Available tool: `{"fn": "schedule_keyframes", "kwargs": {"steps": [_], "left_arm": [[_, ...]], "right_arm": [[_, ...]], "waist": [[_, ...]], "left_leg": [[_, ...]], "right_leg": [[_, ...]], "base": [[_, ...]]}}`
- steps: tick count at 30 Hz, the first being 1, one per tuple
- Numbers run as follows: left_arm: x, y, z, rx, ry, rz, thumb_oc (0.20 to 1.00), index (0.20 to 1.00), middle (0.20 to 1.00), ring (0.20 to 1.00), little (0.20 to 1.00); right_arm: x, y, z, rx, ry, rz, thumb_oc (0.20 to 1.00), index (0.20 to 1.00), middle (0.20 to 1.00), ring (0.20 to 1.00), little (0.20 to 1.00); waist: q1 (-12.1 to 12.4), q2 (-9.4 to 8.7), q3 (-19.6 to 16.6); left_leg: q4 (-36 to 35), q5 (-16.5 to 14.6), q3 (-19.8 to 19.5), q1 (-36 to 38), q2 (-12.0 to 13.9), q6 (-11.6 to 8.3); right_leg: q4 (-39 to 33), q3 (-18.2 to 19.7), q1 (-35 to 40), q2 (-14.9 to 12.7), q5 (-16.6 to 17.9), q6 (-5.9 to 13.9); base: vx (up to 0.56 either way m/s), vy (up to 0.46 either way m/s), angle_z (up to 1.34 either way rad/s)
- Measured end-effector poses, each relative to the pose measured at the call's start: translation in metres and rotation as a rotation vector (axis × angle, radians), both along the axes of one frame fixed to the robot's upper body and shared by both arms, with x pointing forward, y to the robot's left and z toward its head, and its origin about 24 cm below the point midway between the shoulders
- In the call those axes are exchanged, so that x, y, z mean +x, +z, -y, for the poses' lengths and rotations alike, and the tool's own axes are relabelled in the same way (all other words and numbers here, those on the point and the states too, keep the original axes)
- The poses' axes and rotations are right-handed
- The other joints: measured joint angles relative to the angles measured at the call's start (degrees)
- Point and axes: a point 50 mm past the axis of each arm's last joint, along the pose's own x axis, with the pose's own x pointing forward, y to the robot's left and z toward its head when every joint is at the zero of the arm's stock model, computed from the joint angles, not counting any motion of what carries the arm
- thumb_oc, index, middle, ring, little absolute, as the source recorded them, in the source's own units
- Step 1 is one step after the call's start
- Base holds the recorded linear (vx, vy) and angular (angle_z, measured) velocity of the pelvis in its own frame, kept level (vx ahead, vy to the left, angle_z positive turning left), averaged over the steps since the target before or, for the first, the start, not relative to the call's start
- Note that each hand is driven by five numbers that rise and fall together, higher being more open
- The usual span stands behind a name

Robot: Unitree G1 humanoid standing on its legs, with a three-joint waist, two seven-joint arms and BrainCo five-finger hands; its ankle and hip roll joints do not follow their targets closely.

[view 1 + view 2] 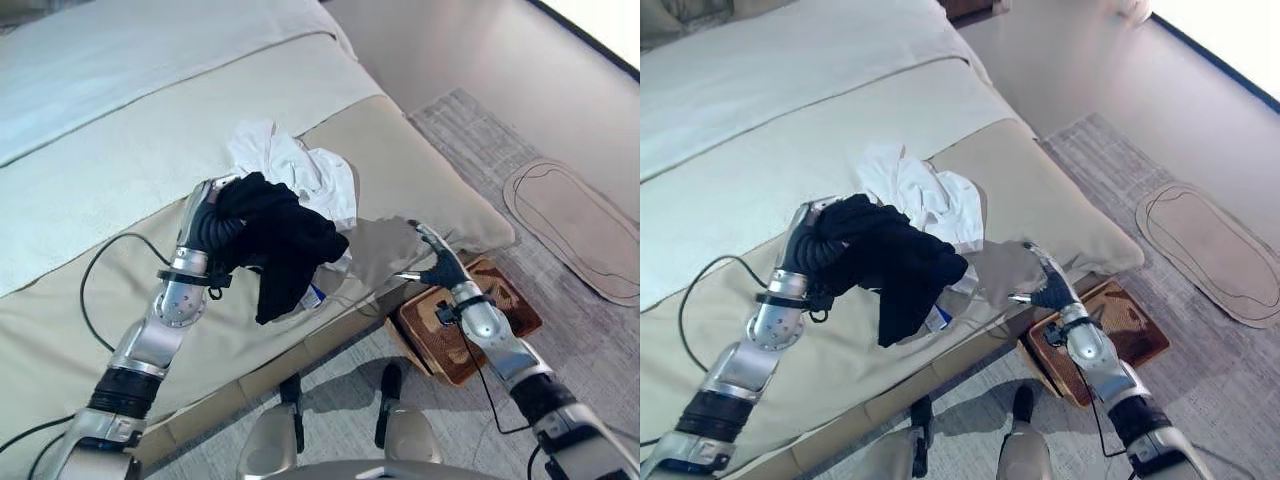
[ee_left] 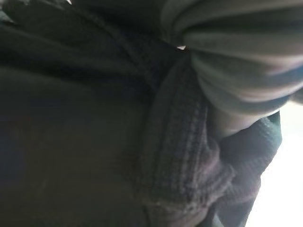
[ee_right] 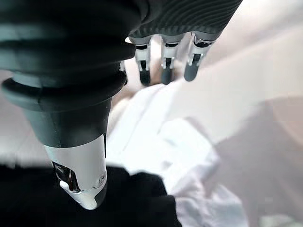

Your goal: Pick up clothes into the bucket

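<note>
My left hand [image 1: 207, 215] is raised over the bed, its fingers shut on a bunched black garment [image 1: 285, 240] that hangs down from it. In the left wrist view, dark knitted fabric [image 2: 94, 142] presses close against the hand. A crumpled white garment [image 1: 300, 165] lies on the bed just behind the black one. My right hand [image 1: 437, 265] hovers at the bed's near edge with its fingers [image 3: 163, 66] straight, next to a grey-brown shadow [image 1: 385, 250]. A brown woven basket [image 1: 510, 300] stands on the floor under my right forearm.
The bed [image 1: 120, 120] has a pale sheet and a beige cover and fills the left and middle. Grey carpet [image 1: 480, 130] runs along its right side, where an oval mat [image 1: 575, 225] lies.
</note>
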Motion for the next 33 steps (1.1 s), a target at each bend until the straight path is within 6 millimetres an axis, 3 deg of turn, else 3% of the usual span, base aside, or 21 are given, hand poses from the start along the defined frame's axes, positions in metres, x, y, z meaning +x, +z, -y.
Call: {"fn": "schedule_keyframes", "kwargs": {"steps": [3, 7, 12, 21, 33], "left_arm": [[0.007, 0.020, 0.011, -0.006, -0.094, 0.021, 0.200, 0.200, 0.200, 0.200, 0.200], [0.005, 0.032, 0.028, -0.074, -0.242, 0.011, 0.200, 0.200, 0.200, 0.200, 0.200], [0.003, 0.037, 0.045, -0.121, -0.366, -0.014, 0.200, 0.200, 0.200, 0.200, 0.200], [-0.002, 0.037, 0.071, -0.193, -0.470, -0.023, 0.200, 0.200, 0.200, 0.200, 0.200], [-0.013, 0.037, 0.096, -0.316, -0.610, -0.084, 0.200, 0.200, 0.200, 0.200, 0.200]], "right_arm": [[0.008, 0.009, -0.018, -0.041, 0.072, 0.028, 1.000, 1.000, 1.000, 1.000, 1.000], [0.007, 0.005, -0.043, 0.024, 0.162, -0.027, 1.000, 1.000, 1.000, 1.000, 1.000], [0.003, -0.001, -0.071, 0.315, 0.240, -0.186, 1.000, 1.000, 1.000, 1.000, 1.000], [-0.008, -0.007, -0.116, 0.491, 0.336, -0.290, 1.000, 1.000, 1.000, 1.000, 1.000], [-0.013, -0.009, -0.139, 0.528, 0.274, -0.277, 1.000, 1.000, 1.000, 1.000, 1.000]], "waist": [[0.1, 0.26, -1.2], [0.1, 0.96, -4.6], [0.0, 1.57, -5.2], [-0.1, 2.39, -7.9], [0.1, 3.40, -10.6]], "left_leg": [[-2.0, 0.3, -0.1, 3.1, 0.4, -0.42], [-3.5, 0.7, 0.0, 5.3, 0.7, -0.89], [-4.5, 0.8, 0.1, 7.7, 1.0, -0.97], [-5.2, 0.9, 0.3, 9.4, 1.4, -1.16], [-5.7, 1.1, 0.2, 9.3, 1.4, -1.10]], "right_leg": [[-2.4, -0.5, 3.4, 0.7, 0.6, -0.03], [-3.6, -0.7, 5.2, 1.3, 0.8, -0.15], [-4.1, -0.6, 7.3, 1.7, 0.8, -0.20], [-4.1, -0.5, 8.6, 1.9, 0.7, -0.26], [-4.1, -0.6, 8.5, 2.0, 0.7, -0.30]], "base": [[0.07, -0.035, 0.01], [0.05, -0.026, -0.02], [0.06, -0.018, -0.02], [0.00, 0.000, 0.00], [-0.01, -0.005, 0.00]]}}
